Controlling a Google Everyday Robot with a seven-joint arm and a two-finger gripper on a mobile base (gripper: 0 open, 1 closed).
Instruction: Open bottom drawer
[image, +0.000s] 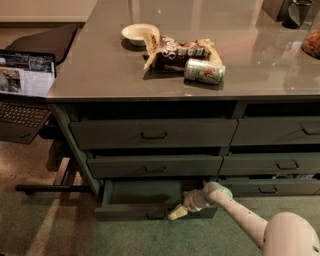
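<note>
The bottom drawer of the left stack is dark green and slim, and it stands pulled out, showing its plain green inside. Its small dark handle sits at the centre of the front. My gripper reaches in from the lower right on a white arm and sits at the drawer's front edge, just right of the handle.
Two taller green drawers stand above it, and the right stack is beside it. The counter holds a bowl, a snack bag and a can. A laptop sits at left.
</note>
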